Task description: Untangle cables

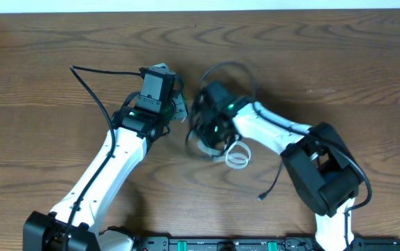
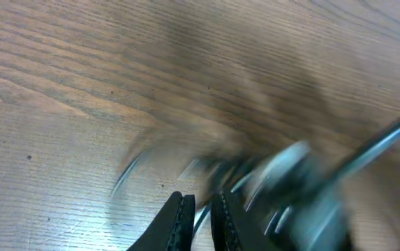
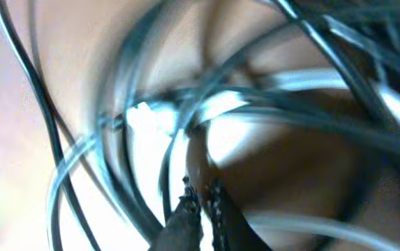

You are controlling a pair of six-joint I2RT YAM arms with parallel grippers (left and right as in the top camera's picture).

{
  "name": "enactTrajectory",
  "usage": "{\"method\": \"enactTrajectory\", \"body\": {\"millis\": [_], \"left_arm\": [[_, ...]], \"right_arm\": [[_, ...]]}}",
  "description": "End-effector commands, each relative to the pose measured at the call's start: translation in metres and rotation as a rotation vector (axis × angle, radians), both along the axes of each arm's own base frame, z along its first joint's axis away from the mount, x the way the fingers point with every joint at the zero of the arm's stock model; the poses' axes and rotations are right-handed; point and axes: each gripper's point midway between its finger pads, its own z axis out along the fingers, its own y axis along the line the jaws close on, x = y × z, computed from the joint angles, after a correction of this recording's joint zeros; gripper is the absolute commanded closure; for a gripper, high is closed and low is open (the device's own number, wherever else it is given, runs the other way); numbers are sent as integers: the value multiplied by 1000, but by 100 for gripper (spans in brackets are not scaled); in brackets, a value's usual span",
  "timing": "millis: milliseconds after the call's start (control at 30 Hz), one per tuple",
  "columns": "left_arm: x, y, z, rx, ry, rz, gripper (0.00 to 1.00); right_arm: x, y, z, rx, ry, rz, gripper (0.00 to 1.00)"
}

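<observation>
The cables [image 1: 203, 150] should handle as light, limp and thin. They will sag and slide rather than hold a shape, and a hard tug is likelier to tighten the snarl than free it. The best place to take hold is a free run of cord or a loose loop at the outside of the bundle, not the dense crossing. The plug ends look like the only stiff parts.

The left gripper [image 2: 200, 206] hangs at the left flank of the bundle. Its fingers stand close with a thin slit between them, and a pale strand shows well below the slit. That strand is not gripped.

The bundle lies near the middle of the wooden worktop [image 1: 339, 56], well clear of every edge. It is a knot of black and white cords, with a white loop [image 1: 239, 159] spilling toward the near edge.

The right gripper [image 3: 201, 196] is buried in the tangle, jaws pressed together, and seems to nip one strand among the many crossing its view
</observation>
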Motion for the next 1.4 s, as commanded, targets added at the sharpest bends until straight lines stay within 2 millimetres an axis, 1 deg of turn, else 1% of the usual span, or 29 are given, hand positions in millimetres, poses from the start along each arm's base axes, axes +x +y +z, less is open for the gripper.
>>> {"method": "enactTrajectory", "body": {"millis": [0, 33, 100, 133, 167, 200, 233, 267, 333, 433, 500, 567, 633, 700, 733, 767, 800, 867, 900, 933, 967, 1033, 1133, 1167, 1200, 1267, 1300, 1367], "left_arm": [[-1, 6, 2, 25, -2, 7, 83], [-2, 6, 1, 27, 3, 7, 83], [-3, 7, 0, 28, 8, 7, 83], [-3, 7, 0, 29, 10, 7, 83], [-4, 7, -1, 30, 13, 7, 83], [-4, 7, -1, 30, 13, 7, 83], [-4, 7, -1, 31, 14, 7, 83], [-4, 7, -1, 31, 14, 7, 83], [-4, 7, -1, 30, 13, 7, 83], [-4, 7, -1, 31, 16, 7, 83], [-5, 8, -2, 33, 21, 7, 83], [-6, 8, -2, 34, 24, 7, 83], [-6, 8, -2, 34, 23, 7, 83], [-6, 8, -2, 34, 23, 7, 83], [-6, 8, -2, 34, 23, 7, 83], [-6, 8, -2, 34, 24, 7, 83], [-6, 8, -2, 34, 23, 7, 83], [-6, 8, -2, 34, 24, 7, 83], [-6, 8, -2, 34, 24, 7, 83], [-6, 8, -2, 35, 24, 7, 83], [-6, 9, -2, 35, 24, 9, 83], [-5, 11, -2, 35, 24, 16, 83], [-3, 18, -2, 34, 24, 35, 83], [-2, 21, -2, 34, 25, 43, 83], [-1, 25, -2, 34, 25, 53, 83], [1, 31, -2, 28, 27, 80, 83], [1, 35, -3, 20, 31, 100, 83], [2, 43, -3, 5, 39, 143, 83]], "right_arm": [[-56, 4, -1, 57, 85, 329, 96], [-60, -7, -6, -8, 95, 337, 97], [-56, -32, -15, -165, 71, 316, 99], [-47, -47, -19, -261, 42, 257, 99], [-37, -56, -21, -319, 15, 196, 98], [-29, -59, -19, -343, -5, 152, 97], [-22, -61, -16, -349, -18, 123, 92], [-10, -59, -9, -332, -37, 95, 82], [10, -61, -2, -331, -77, 31, 76], [53, -75, 7, -382, -201, -104, 69], [68, -75, 11, -366, -245, -130, 64], [74, -70, 12, -336, -262, -135, 59], [72, -61, 13, -288, -255, -96, 58], [63, -43, 14, -201, -227, -13, 58], [57, -32, 16, -146, -211, 35, 58], [47, -16, 18, -63, -190, 104, 59], [39, -4, 21, -1, -179, 160, 59], [26, 10, 23, 65, -170, 239, 59], [15, 15, 22, 78, -160, 286, 59], [9, 15, 20, 67, -151, 304, 59], [-6, 9, 15, 17, -115, 333, 60], [-21, -7, 10, -67, -59, 346, 62], [-36, -36, 5, -194, 3, 383, 72], [-37, -47, 3, -248, 12, 385, 75], [-35, -56, 2, -290, 8, 380, 76], [-24, -69, 1, -362, -19, 327, 75], [-16, -73, 2, -382, -38, 283, 74], [-5, -74, 9, -375, -50, 219, 70]]}}
